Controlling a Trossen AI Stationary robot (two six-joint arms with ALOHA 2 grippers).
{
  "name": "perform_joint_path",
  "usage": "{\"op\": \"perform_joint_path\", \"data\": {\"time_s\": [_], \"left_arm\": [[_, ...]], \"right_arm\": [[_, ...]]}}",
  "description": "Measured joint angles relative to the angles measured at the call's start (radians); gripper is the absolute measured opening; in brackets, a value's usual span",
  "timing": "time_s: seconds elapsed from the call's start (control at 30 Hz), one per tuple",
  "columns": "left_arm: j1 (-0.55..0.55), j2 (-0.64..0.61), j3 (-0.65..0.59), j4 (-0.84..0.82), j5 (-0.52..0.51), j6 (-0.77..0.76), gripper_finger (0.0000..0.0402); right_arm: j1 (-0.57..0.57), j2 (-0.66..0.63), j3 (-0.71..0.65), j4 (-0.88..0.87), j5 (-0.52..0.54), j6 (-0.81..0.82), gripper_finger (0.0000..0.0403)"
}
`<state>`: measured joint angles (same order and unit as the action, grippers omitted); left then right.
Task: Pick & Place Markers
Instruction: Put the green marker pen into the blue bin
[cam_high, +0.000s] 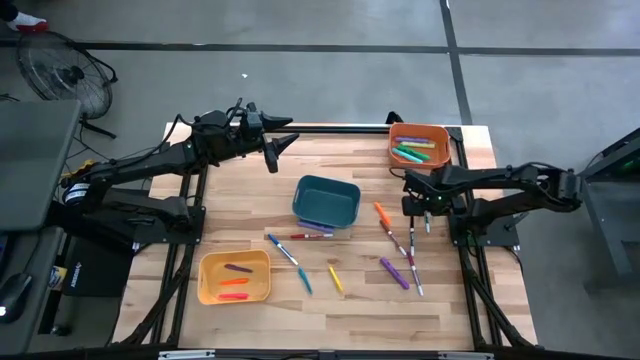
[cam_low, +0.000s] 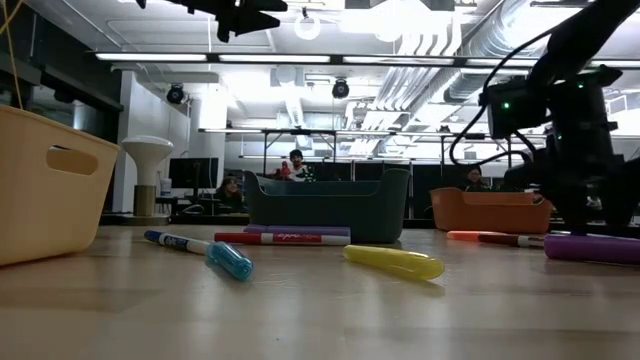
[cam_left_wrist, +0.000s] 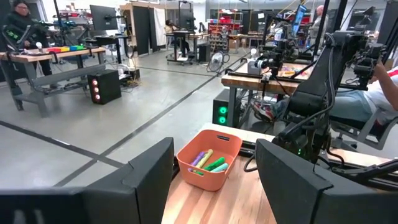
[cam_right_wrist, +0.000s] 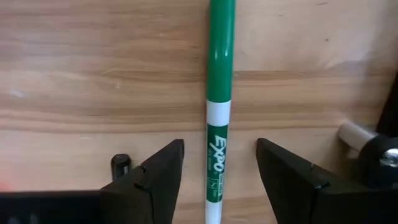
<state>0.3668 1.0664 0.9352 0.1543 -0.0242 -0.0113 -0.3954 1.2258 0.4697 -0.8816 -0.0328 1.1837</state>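
Wooden table inspected from above, with 3 bins on it: orange bin at upper right of the high view, teal bin at centre, yellow bin at lower left.

Right gripper positioned low over the table at right of centre in the high view, below the orange bin. Fingers parted, straddling a green-and-white marker lying flat on the wood; gaps visible on both sides of the barrel, no contact seen, nothing gripped.

Left gripper held high at upper centre-left of the high view, above the table's far edge. Jaws wide apart, empty, facing the orange bin.

Markers located as follows: several green, yellow, teal and purple ones inside the orange bin; 2 or 3 pink and orange ones inside the yellow bin; loose markers scattered across the lower centre and lower right of the table, among them a red one just beside the teal bin, a blue-capped one and a yellow one.
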Motion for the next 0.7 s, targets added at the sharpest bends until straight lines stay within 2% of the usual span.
{"op": "perform_joint_path", "data": {"time_s": [0.17,0.53,0.7], "left_arm": [[0.000,0.000,0.000,0.000,0.000,0.000,0.0223],[0.000,0.000,0.000,-0.013,0.000,0.001,0.0223],[0.000,0.000,0.000,-0.026,-0.001,0.001,0.0223]], "right_arm": [[0.000,-0.001,-0.020,0.043,-0.014,-0.035,0.0151],[-0.001,0.000,-0.021,0.050,-0.027,-0.047,0.0027],[-0.001,0.000,-0.021,0.050,-0.035,-0.065,0.0019]]}}
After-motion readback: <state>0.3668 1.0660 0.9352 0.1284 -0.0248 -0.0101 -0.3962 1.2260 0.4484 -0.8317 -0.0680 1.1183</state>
